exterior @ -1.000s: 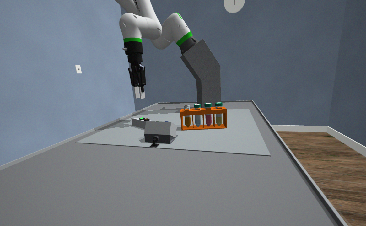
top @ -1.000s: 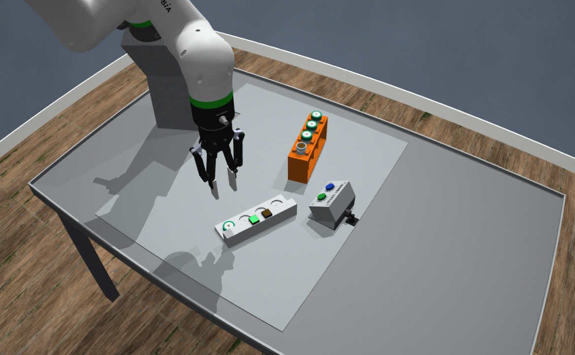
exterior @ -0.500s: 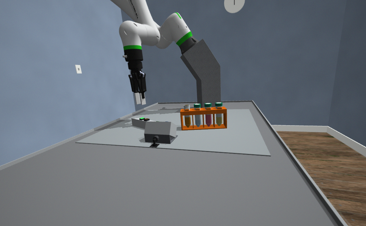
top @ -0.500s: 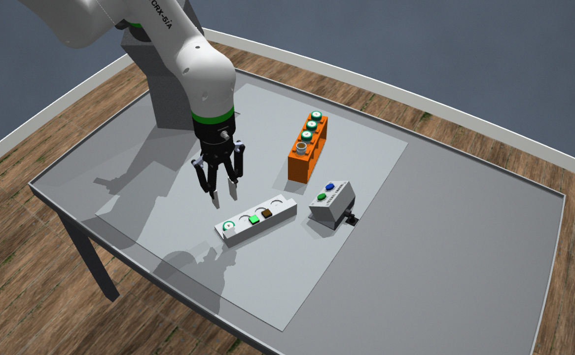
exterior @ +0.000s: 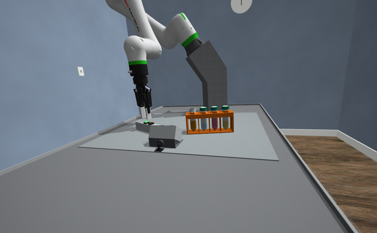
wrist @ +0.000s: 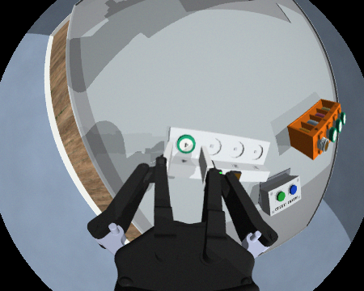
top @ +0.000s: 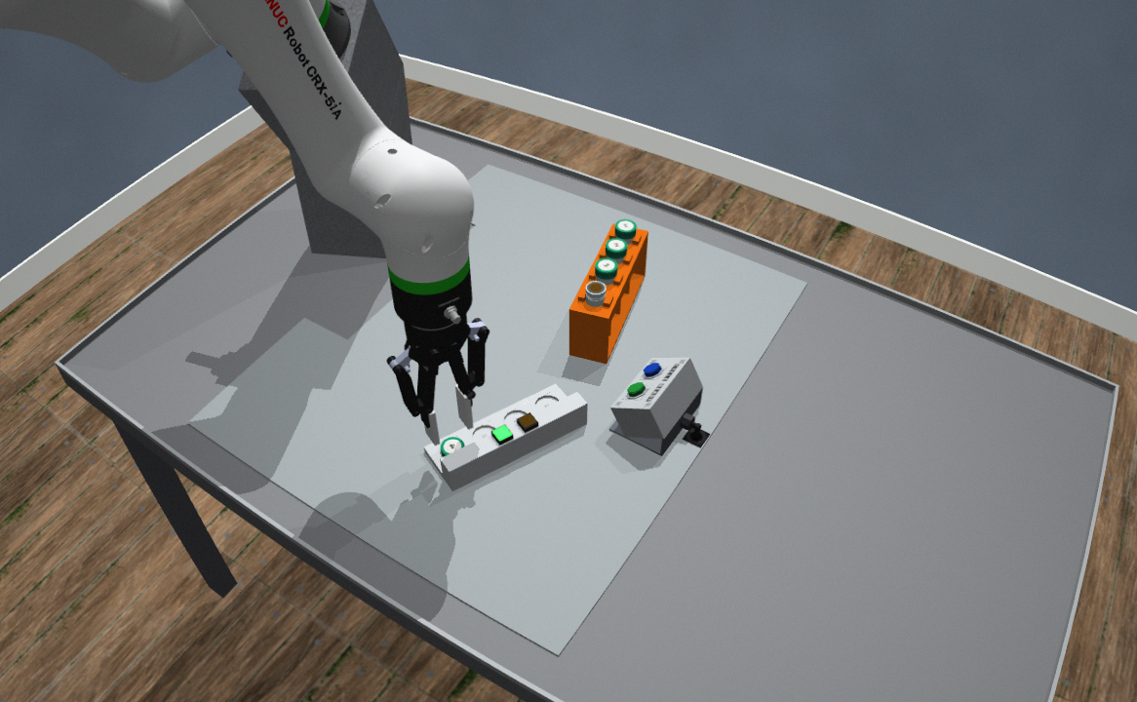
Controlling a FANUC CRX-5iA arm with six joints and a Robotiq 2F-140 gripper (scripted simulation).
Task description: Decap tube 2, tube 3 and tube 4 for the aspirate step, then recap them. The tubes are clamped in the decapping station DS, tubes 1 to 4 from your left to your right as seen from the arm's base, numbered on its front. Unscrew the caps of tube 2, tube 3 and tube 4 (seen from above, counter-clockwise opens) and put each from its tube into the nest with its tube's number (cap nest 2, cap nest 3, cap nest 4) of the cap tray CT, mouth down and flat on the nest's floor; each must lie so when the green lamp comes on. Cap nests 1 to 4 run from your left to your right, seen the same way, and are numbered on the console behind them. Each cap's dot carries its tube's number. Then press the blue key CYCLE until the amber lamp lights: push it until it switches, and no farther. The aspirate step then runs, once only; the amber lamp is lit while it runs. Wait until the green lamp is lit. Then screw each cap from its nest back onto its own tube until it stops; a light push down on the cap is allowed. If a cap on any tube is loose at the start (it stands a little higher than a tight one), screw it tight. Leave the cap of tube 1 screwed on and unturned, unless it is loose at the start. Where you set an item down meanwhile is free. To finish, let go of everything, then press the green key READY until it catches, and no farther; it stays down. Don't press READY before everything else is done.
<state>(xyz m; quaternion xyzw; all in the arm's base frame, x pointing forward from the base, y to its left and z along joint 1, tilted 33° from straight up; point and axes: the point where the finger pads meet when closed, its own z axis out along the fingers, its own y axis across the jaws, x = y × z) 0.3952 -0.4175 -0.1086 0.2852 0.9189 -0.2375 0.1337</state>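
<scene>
One grey metal-framed surface with a raised rim stands on dark legs over a wood-plank floor edged by a pale skirting, with blue-grey walls behind; a light grey rectangular mat lies on it and carries all the equipment. In the exterior view a small white wall plate sits at far left and a round white clock hangs high on the back wall.

From the left, the white jointed robot arm with green rings reaches down from its dark grey angled pedestal; red and black lettering on its link reads "Robot CRX-5iA". Its black two-finger end effector hangs just above the left end of the long pale grey cap tray, fingers partly closed and gripping nothing. Below it, one green-rimmed white-topped screw cap lies in the tray's leftmost nest; its dot number is too small to read. A lit green square lamp and a dark amber square lamp sit on the tray's console.

Farther right stands the orange decapping station block with four tubes: the nearest tube is uncapped with bare threads, the other three wear green caps. The grey sloped key box beside it bears a green round key and a blue round key; its labels are illegible.
</scene>
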